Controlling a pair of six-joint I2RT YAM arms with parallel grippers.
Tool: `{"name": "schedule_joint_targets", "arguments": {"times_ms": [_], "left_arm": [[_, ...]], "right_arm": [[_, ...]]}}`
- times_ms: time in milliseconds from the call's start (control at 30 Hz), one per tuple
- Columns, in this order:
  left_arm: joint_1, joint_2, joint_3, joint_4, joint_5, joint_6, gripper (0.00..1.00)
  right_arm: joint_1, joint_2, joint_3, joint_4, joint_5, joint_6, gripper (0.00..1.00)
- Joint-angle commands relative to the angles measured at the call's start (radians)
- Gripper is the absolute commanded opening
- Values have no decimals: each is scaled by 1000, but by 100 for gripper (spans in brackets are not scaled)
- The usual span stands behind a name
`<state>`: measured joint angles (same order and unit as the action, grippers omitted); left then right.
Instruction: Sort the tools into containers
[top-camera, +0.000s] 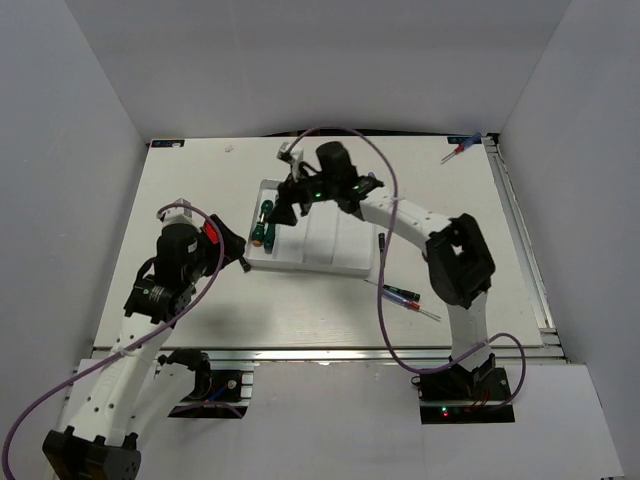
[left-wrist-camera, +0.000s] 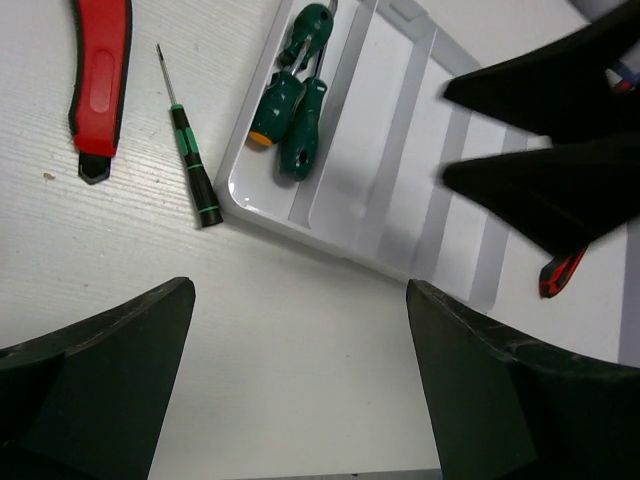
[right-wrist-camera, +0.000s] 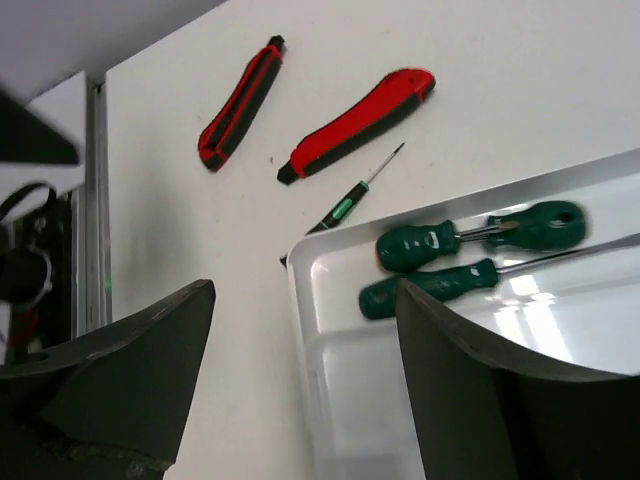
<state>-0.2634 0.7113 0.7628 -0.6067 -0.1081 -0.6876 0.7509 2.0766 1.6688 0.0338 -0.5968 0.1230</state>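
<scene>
Surface (left-wrist-camera: 300, 380): white, matt, with a fine wood-like grain running across it.

Tray (left-wrist-camera: 345, 150): white plastic, smooth and glossy, with bright glare patches on its floor and ridges.

Green screwdrivers (left-wrist-camera: 304, 135) in the tray's end compartment: smooth plastic handles with a soft sheen, shafts of bare metal.

Precision driver (left-wrist-camera: 192, 160) off the tray's corner: thin metal shaft, dark handle, slightly glossy.

Red-and-black cutter (left-wrist-camera: 100, 80): matt black shell, red inlay a little shinier.

Left fingers (left-wrist-camera: 90, 380): black plastic, matt, faintly grainy at the edges.
</scene>
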Motion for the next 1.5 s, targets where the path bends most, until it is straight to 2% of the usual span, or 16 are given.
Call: {"name": "schedule_joint_targets", "arguments": {"times_ms": [0, 33, 100, 133, 233, 400, 567, 733, 800, 933, 1167, 1467], "left_arm": [[6, 63, 39, -2, 45, 51, 98], [6, 79, 43, 1, 60, 59, 98], [6, 132, 56, 1, 73, 91, 98], [6, 149, 61, 1, 85, 108, 98], [7, 230, 84, -1, 100, 146, 98], [33, 379, 131, -4, 107, 236, 98], [154, 545, 211, 4, 139, 341, 98], [262, 706, 274, 27, 122, 418, 98], [305, 773, 299, 50, 65, 445, 98], [316, 881, 351, 76, 27, 484, 97], [316, 1040, 455, 94, 18, 534, 86], [316, 1151, 463, 105, 39, 545, 68]], "right_arm": [[-102, -150, -30, -101, -288, -324, 80], [-120, -200, -62, -148, -297, -453, 80], [-174, -260, -99, -289, -278, -598, 88], [-186, -335, -154, -329, -247, -761, 89], [-251, -496, -316, -342, -132, -914, 89], [-430, -628, -422, -353, -94, -908, 89], [-557, -630, -408, -593, -138, -1014, 89], [-617, -720, -518, -545, -146, -984, 89], [-628, -749, -549, -534, -150, -970, 89], [-648, -785, -573, -528, -152, -953, 89], [-702, -803, -578, -525, -164, -912, 89], [-771, -768, -557, -506, -182, -832, 89]]}}
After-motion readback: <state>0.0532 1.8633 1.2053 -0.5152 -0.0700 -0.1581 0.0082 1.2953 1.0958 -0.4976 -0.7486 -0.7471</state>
